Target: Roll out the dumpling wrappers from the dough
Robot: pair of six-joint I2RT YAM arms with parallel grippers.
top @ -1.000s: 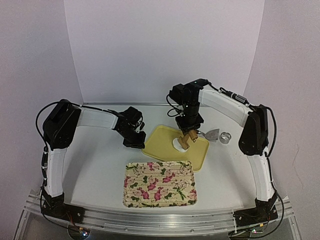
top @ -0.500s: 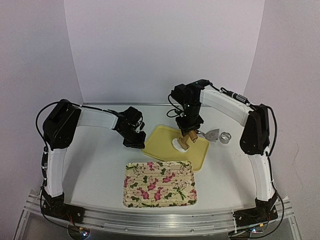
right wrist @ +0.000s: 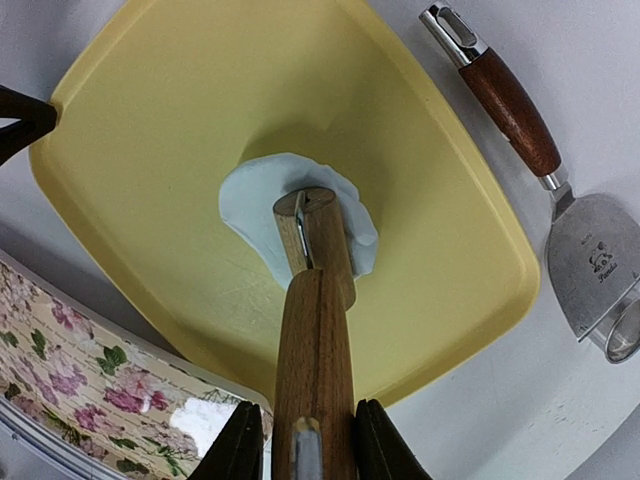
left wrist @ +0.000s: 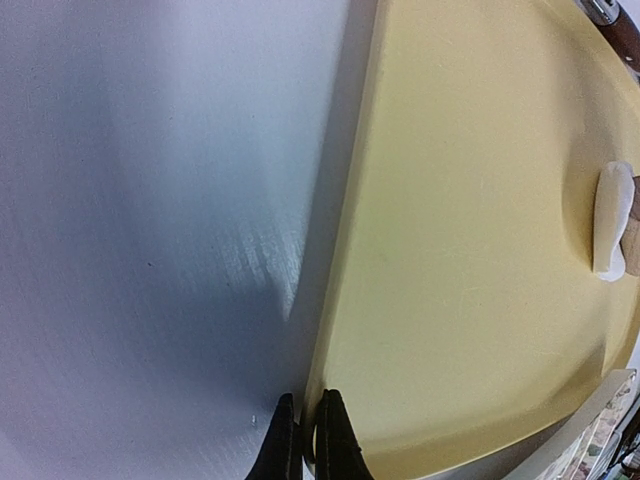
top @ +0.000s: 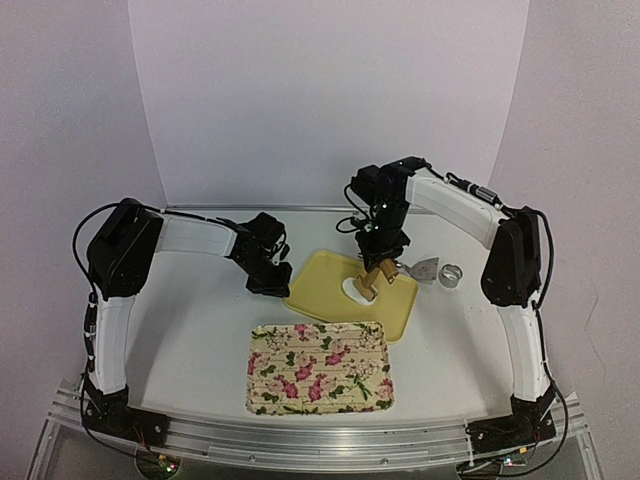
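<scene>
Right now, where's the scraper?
Top view, right side: the scraper lies on the table between the yellow tray and the metal ring, just right of the rolling pin.

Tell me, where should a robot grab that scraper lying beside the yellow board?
By its wooden handle, from straight above, pinching across its width. The scraper lies flat; the handle is thick and rounded, while the blade is thin and crowded by the ring cutter.
</scene>
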